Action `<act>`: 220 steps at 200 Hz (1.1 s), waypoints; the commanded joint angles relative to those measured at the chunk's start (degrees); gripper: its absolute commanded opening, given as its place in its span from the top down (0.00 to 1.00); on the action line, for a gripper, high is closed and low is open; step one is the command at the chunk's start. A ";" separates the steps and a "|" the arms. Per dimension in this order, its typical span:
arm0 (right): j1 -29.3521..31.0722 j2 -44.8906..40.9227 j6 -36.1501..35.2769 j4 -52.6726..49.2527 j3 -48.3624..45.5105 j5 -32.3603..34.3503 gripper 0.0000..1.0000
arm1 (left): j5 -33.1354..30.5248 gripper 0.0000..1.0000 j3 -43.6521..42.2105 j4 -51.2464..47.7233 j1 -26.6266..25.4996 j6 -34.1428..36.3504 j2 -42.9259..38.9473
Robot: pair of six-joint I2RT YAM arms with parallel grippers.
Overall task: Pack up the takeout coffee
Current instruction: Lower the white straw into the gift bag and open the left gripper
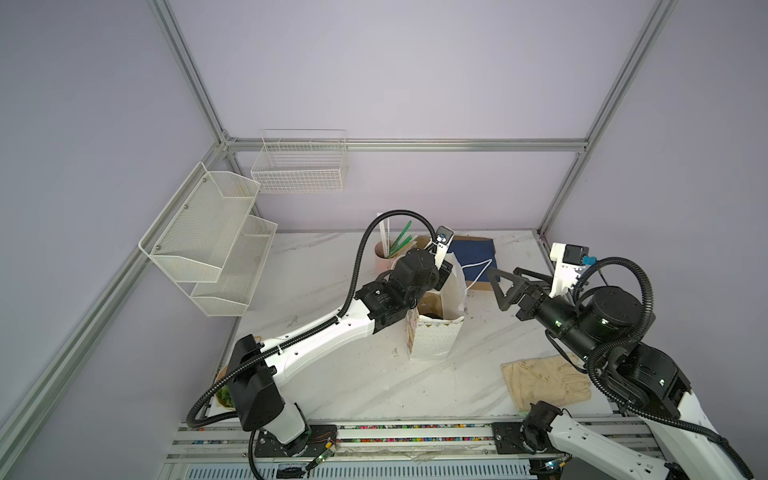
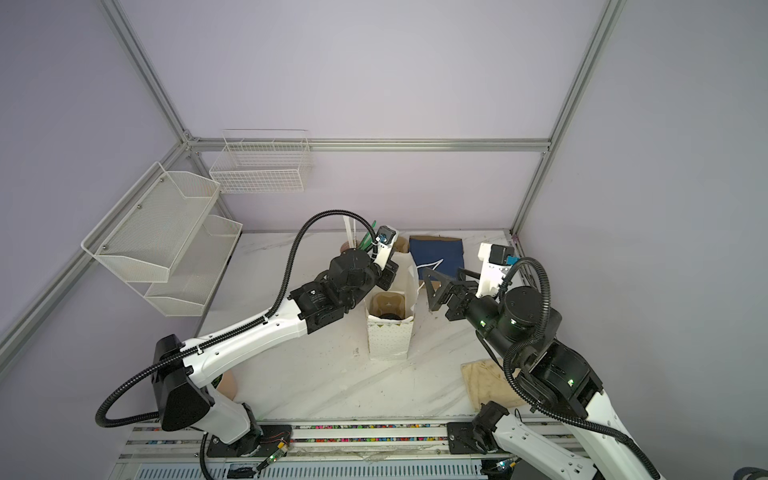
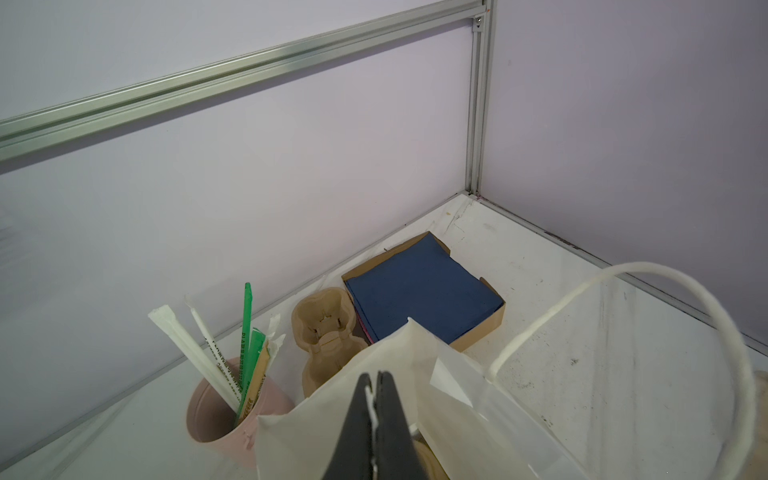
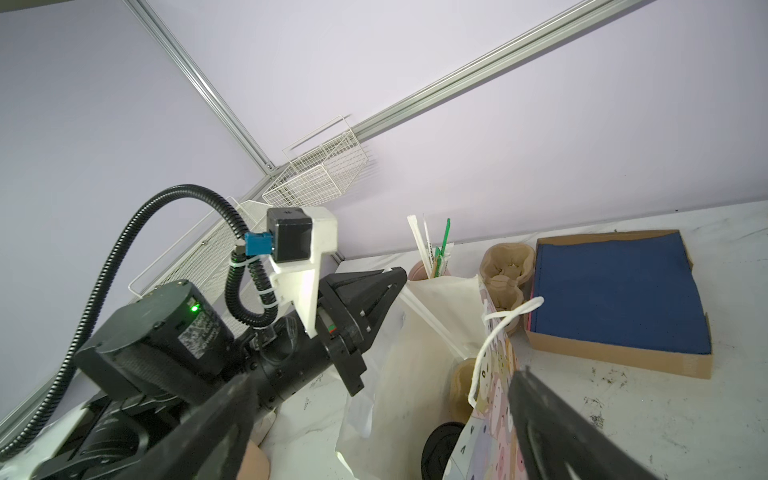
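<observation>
My left fingers are clamping shut at the upper rim of the white paper bag, pinching a white straw there. The bag is standing open on the table. My right fingers are spreading wide and empty, just beside the bag's right wall. Inside the bag a pulp tray is sitting. In the tray, what seems to be the takeout coffee is showing only a black round top. Behind the bag are standing the pink mug and the napkin box.
</observation>
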 commanded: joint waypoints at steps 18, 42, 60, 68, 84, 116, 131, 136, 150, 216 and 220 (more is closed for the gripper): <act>-0.19 -0.47 -0.33 1.31 -0.98 -1.06 0.03 | -2.12 1.00 -6.15 9.58 -0.10 1.71 1.57; -0.19 -0.50 -0.34 1.11 -0.94 -1.05 0.03 | -1.86 1.00 -6.49 9.58 -0.07 1.09 2.10; -0.19 -0.47 -0.48 1.11 -0.92 -1.21 0.03 | -1.78 0.91 -6.11 9.27 -0.06 1.30 2.57; -0.17 -0.47 -0.51 1.20 -0.95 -1.25 0.03 | -1.53 0.88 -5.87 9.07 0.01 1.35 2.88; -0.19 -0.38 -0.52 1.20 -0.90 -1.45 0.03 | -1.59 0.71 -4.94 8.60 0.07 2.31 3.43; -0.19 -0.62 -0.22 0.94 -0.53 -1.36 0.03 | -2.70 0.49 -1.10 7.23 0.50 4.12 3.13; -0.19 -0.34 0.32 0.64 -0.34 -0.96 0.03 | -2.11 0.44 2.25 5.76 0.67 5.54 2.89; -0.19 -0.19 0.58 0.54 -0.32 -0.66 0.03 | -1.99 0.43 3.36 5.29 0.71 6.06 2.76; -0.19 0.38 1.16 0.24 -0.38 -0.19 0.03 | -1.44 0.39 6.49 4.00 0.88 7.19 2.26; -0.19 7.61 5.14 -5.27 2.86 8.91 0.03 | -0.14 0.12 18.36 -4.56 3.50 6.68 -4.45; -0.19 8.59 5.35 -5.64 3.38 9.11 0.03 | -0.21 0.09 18.54 -5.30 3.85 6.23 -5.15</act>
